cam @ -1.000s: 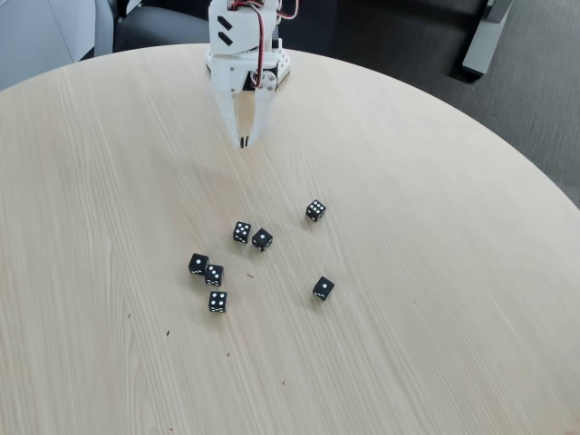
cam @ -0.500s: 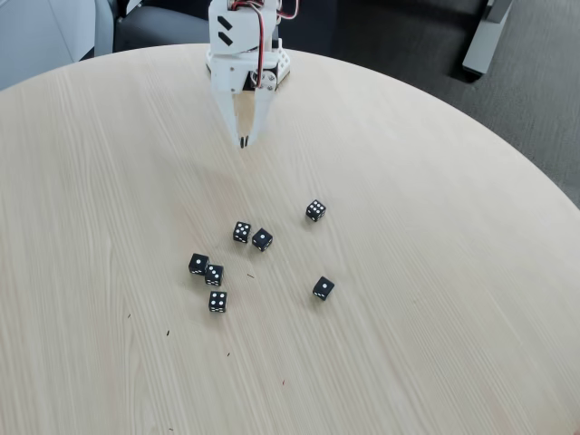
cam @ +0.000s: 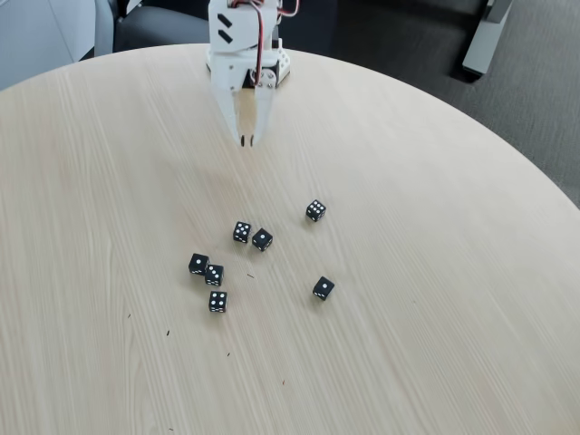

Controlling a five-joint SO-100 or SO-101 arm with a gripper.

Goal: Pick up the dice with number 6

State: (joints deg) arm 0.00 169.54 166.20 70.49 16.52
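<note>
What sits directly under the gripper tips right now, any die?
No die: bare wooden table lies below the gripper. The seven black dice, including the nearest ones, lie farther down the fixed view. Pip counts are too small to confirm.

Bright even daylight, pale wooden table (cam: 435,299) evenly lit, soft faint shadows beside the dice, no glare, sharp focus throughout

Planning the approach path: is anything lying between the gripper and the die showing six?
Nothing visible: bare table lies between the gripper and the dice with number 6, though its pips are small. A one-pip die sits close on its left in the fixed view.
</note>
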